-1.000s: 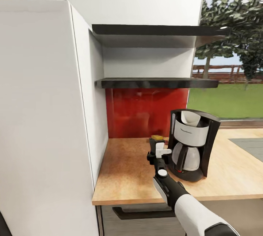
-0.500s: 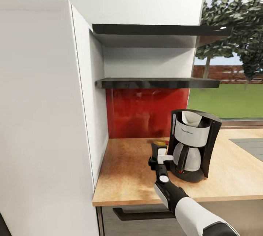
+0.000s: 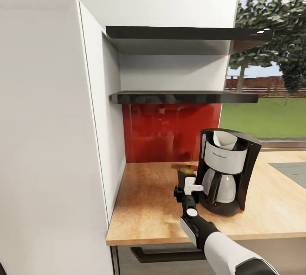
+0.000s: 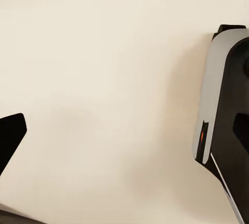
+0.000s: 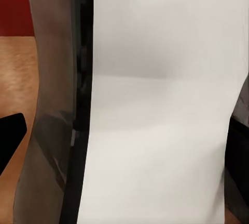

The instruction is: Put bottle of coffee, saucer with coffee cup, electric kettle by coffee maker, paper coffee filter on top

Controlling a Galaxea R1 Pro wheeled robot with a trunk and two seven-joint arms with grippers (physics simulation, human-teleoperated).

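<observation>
Bottle of coffee: upright on bench, just left of coffee maker, cap peeking past the hand.
Right hand: pinching the bottle, touching.
Nearer arm: right.
Release: judged straight back twd robot; maker close on its right.

Right gripper holding bottle of coffee, beside coffee maker, kitchen countertop

The robot's right arm reaches forward and up from the lower right of the head view, white sleeve narrowing to a black wrist. Its right gripper points away from the camera; whether its fingers are parted cannot be told.
</observation>
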